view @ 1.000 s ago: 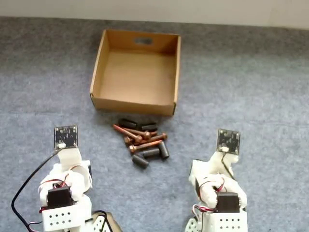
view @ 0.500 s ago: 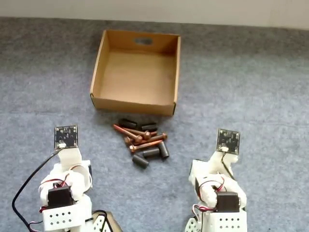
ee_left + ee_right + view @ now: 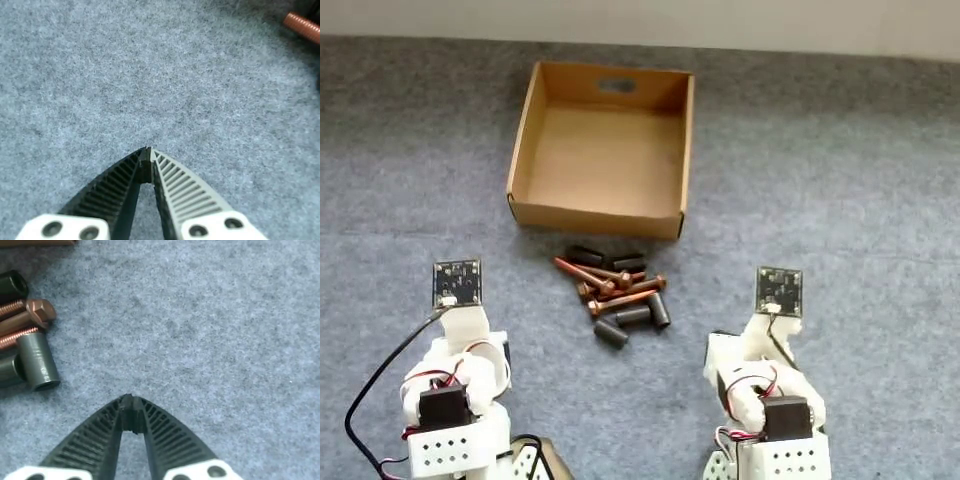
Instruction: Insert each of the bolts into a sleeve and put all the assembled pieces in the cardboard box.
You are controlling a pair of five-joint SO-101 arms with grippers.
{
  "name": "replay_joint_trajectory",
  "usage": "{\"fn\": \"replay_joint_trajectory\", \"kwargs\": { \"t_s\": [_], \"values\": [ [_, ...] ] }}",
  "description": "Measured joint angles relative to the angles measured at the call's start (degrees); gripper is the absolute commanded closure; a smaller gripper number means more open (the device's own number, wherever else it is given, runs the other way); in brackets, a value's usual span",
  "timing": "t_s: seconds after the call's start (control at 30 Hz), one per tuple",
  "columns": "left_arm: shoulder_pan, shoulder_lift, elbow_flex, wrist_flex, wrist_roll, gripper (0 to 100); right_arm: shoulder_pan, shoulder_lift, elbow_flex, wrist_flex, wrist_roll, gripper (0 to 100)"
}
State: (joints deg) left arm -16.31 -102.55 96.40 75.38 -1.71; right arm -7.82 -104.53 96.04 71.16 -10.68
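Note:
Several copper bolts [image 3: 610, 282] and dark sleeves [image 3: 633, 316] lie in a heap on the grey felt, just in front of the open cardboard box [image 3: 530, 150]. The box holds nothing. My left gripper [image 3: 147, 152] is shut over bare felt, left of the heap, with a bolt end [image 3: 302, 27] at the view's edge. My right gripper [image 3: 131, 402] is shut too, with nothing in it, right of the heap. In the right wrist view a sleeve [image 3: 37, 362] and a bolt head [image 3: 40, 312] lie close by. The left arm [image 3: 455, 375] and right arm [image 3: 765, 385] stand at the table's near edge.
Grey felt [image 3: 860, 200] covers the whole table, with open room on both sides of the box and between the arms. A black cable [image 3: 375, 385] runs beside the left arm's base.
The right arm has shifted slightly left, towards the heap. The left arm, bolts, sleeves and box have not moved.

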Motion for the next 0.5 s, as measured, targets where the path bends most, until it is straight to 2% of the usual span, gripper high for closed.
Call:
{"fn": "replay_joint_trajectory", "kwargs": {
  "t_s": [0.1, 0.27, 0.37, 0.5],
  "values": [
    [0.00, 0.00, 0.00, 0.00, 0.00, 99, -1.49, 0.00, 0.00, -0.70, 3.34, 98.5],
    [0.00, 0.00, 0.00, 0.00, 0.00, 99, -1.49, 0.00, 0.00, -2.81, 20.57, 98.5],
    [0.00, 0.00, 0.00, 0.00, 0.00, 99, -1.49, 0.00, 0.00, -3.16, 28.40, 98.5],
    [0.00, 0.00, 0.00, 0.00, 0.00, 99, -1.49, 0.00, 0.00, -3.16, 32.35, 98.5]
  ]
}}
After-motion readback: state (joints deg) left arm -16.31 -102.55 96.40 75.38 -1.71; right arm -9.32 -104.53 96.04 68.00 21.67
